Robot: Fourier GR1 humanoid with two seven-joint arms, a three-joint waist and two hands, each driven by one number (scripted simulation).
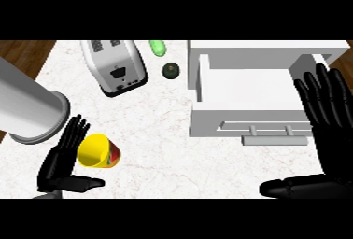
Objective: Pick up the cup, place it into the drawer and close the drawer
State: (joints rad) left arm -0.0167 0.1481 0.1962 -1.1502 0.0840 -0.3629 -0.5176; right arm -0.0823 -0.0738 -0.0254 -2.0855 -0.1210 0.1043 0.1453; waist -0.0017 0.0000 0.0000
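Note:
A yellow cup (96, 150) with a red and green band stands upright on the white counter at the lower left. My left hand (63, 161) stands just left of it, fingers straight and thumb spread below the cup, not curled round it. The white drawer (244, 91) is pulled open at the right, its inside bare and its front with a grey handle (274, 133) facing me. My right hand (324, 121) stands open at the right edge, fingers up over the drawer's right side, thumb pointing left.
A silver toaster (115, 65) stands at the back. A dark avocado (170, 70) and a green item (158, 47) lie between toaster and drawer. A large grey cylinder (27, 109) lies at the left edge. Bare counter (172, 158) lies between cup and drawer.

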